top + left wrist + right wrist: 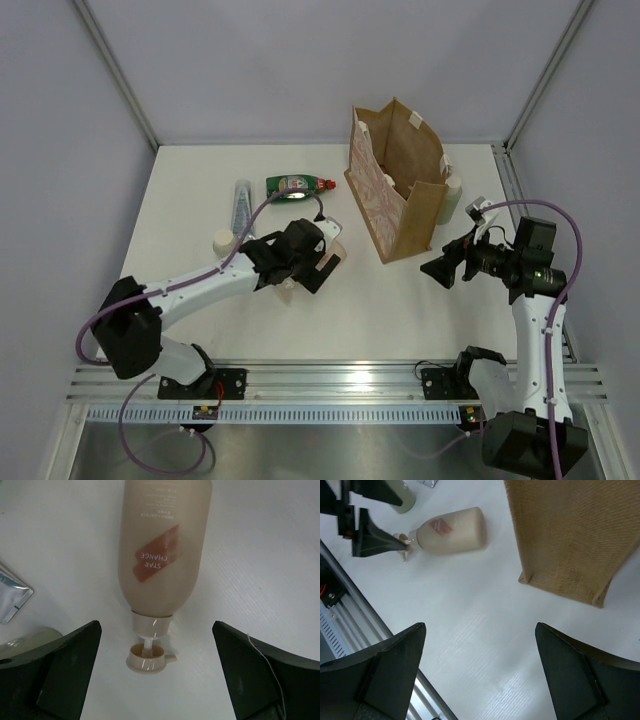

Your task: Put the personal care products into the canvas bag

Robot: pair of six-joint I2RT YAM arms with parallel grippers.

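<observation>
One beige pump bottle (162, 545) lies flat on the counter (265, 555), outside the canvas bag (398, 190); left claw (156, 626) spread wide astride its narrow pump neck; closing there risks slip or swing; right claw (480, 627) likewise apart.

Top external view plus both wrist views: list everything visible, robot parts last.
Tan-brown canvas bag with pinkish patterned side: one, upright, far side, right of centre.
Green plastic bottle with red cap: one, lying left of the bag.
Silvery-white tube: one, lying left of the green bottle.
Beige pump bottle with reddish label: one, lying on its side, centre-left.
Cream bottle: one, by the tube's near end.
Second cream bottle: one, beside the bag's right side.
White table: one, under everything.
Left gripper: black, open, straddling the pump bottle's neck.
Right gripper: black, open, over bare table near the bag.
</observation>
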